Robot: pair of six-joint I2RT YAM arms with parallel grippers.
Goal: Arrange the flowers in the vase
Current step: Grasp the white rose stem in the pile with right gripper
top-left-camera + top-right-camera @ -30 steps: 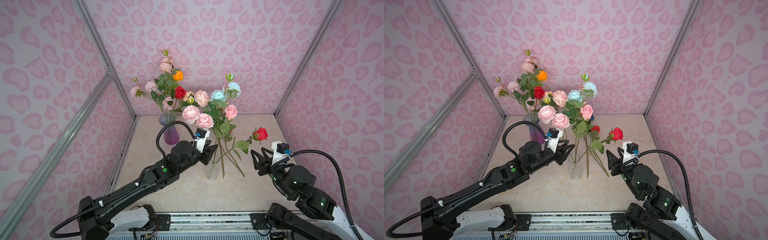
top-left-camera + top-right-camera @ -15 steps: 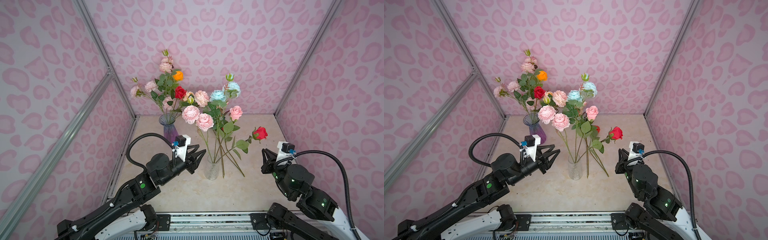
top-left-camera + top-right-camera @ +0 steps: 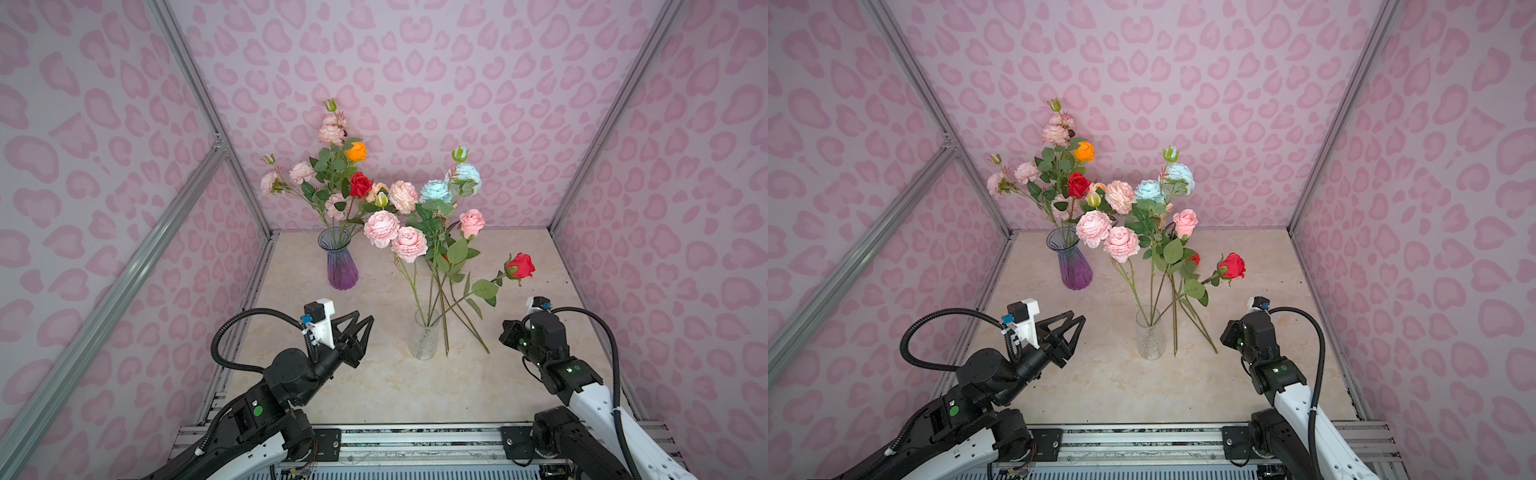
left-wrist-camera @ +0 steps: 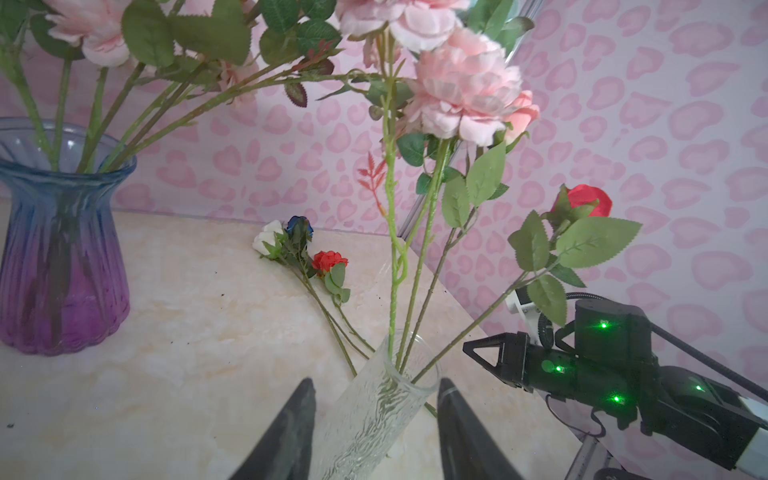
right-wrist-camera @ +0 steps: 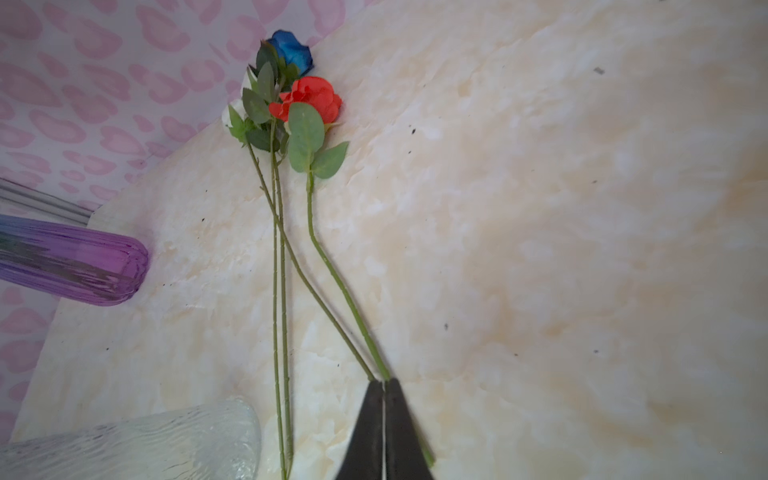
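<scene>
Pink heart-patterned walls enclose a cream marbled tabletop, where long-stemmed artificial flowers fill a clear textured glass vase and a purple-blue ribbed glass vase farther back. Three loose roses, blue, white and red, lie flat beside the clear vase. The left gripper hangs near that vase, its jaws parted and empty. The right gripper is closed on nothing, over the loose stems' ends.
</scene>
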